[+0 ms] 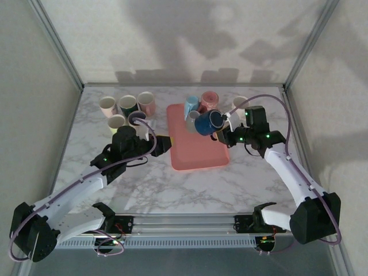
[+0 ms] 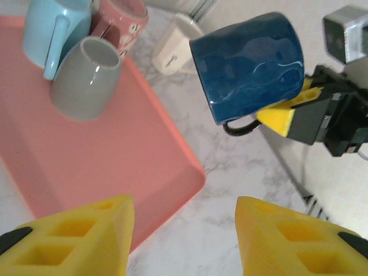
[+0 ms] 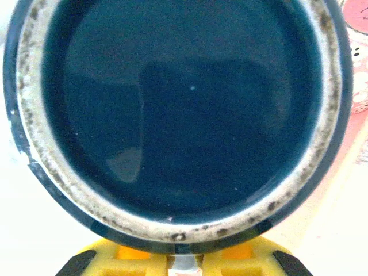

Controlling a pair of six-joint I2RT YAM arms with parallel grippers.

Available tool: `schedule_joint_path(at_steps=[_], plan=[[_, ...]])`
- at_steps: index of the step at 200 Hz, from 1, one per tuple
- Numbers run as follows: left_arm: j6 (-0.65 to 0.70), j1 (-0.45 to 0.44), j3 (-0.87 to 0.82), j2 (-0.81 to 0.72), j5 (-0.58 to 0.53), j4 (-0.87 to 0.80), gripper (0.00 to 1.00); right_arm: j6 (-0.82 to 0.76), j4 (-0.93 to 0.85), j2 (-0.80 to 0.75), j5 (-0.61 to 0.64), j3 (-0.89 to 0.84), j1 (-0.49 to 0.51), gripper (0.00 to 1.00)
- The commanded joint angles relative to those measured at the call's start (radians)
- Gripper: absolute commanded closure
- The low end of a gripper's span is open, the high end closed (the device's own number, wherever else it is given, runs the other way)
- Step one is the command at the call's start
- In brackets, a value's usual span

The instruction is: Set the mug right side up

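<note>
top external: right gripper (image 1: 223, 132) is clamped on the blue mug (image 1: 208, 122) at its handle side. mug is in the air, tilted, over the far right corner of the tray (image 1: 198, 158). left gripper (image 2: 183, 241) is about half open, holding nothing, beside the tray's left edge.

The dark blue mug (image 3: 184, 115) faced the camera end-on, its glossy round face ringed by a pale, speckled band. Below it the gripper (image 3: 185, 263) stood with its yellow fingers (image 3: 144, 260) nearly together against the mug's lower edge. A pink surface (image 3: 357, 69) showed at the right edge.
</note>
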Motion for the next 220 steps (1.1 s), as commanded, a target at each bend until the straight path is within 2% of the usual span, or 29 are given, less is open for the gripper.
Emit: schedule_joint_path(at_steps=[1, 54, 70, 138, 192, 220], plan=[[-0.064, -0.008, -0.039, -0.057, -0.024, 0.07, 0.5, 0.21, 0.078, -0.048, -0.094, 0.081, 0.008, 1.0], [0.09, -0.009, -0.007, -0.101, -0.1, -0.023, 0.48, 0.467, 0.076, -0.057, -0.217, 0.169, 0.006, 1.0], [0.095, -0.008, -0.005, -0.112, -0.127, -0.017, 0.48, 0.55, 0.085, -0.048, -0.248, 0.182, 0.008, 1.0], [-0.177, -0.011, -0.017, -0.036, -0.024, 0.184, 0.47, 0.896, 0.437, -0.053, -0.333, 0.082, 0.008, 1.0], [-0.344, -0.014, 0.014, 0.042, 0.048, 0.279, 0.47, 1.038, 0.688, -0.048, -0.337, 0.006, 0.018, 1.0], [-0.404, -0.026, 0.007, 0.049, 0.056, 0.391, 0.47, 1.082, 0.767, -0.041, -0.334, -0.021, 0.031, 1.0]])
